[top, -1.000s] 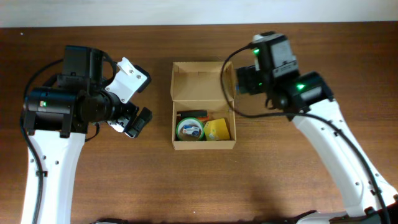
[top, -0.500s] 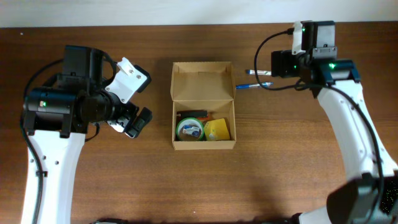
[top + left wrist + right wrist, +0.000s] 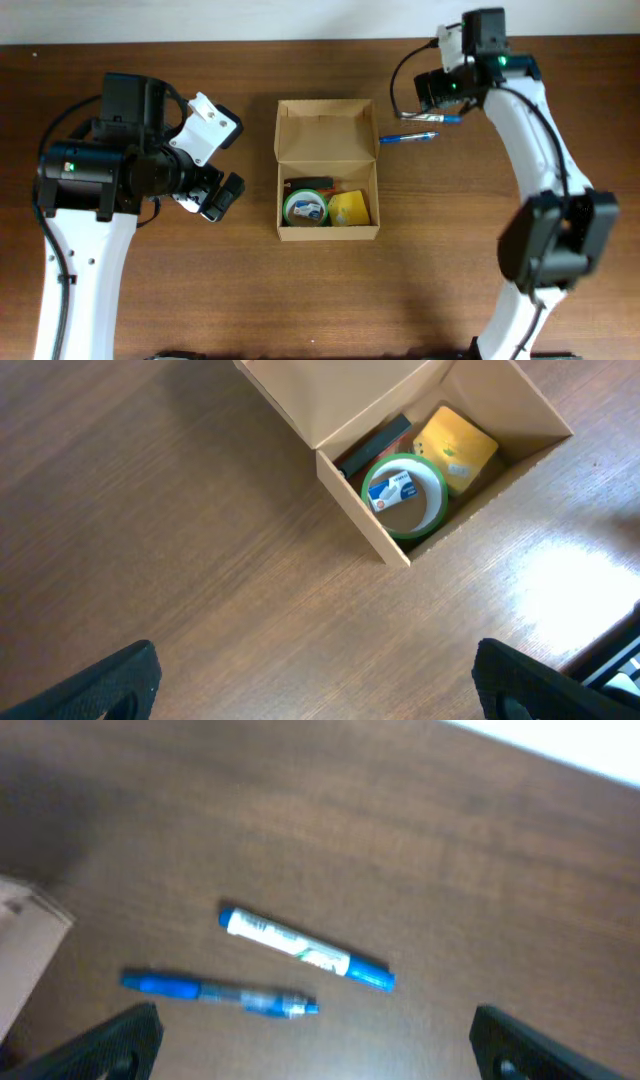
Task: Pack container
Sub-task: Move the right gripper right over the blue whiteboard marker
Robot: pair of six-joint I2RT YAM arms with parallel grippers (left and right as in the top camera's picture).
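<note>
My right wrist view is blurred and catches only a corner of the container (image 3: 327, 170). Overhead, my right arm covers part of the blue marker (image 3: 305, 950). Inside the container, a dark item (image 3: 375, 445) is partly hidden by the green tape roll (image 3: 405, 495), beside a yellow thing (image 3: 455, 445) I cannot name. A blue pen (image 3: 220, 994) lies near the marker on the wooden table (image 3: 450, 280), right of the container. The container sits between my arms, mouth up, flap lid raised at the far end, long axis left to right. My left gripper (image 3: 325, 685) and right gripper (image 3: 315, 1045) stand spread, holding nothing.
</note>
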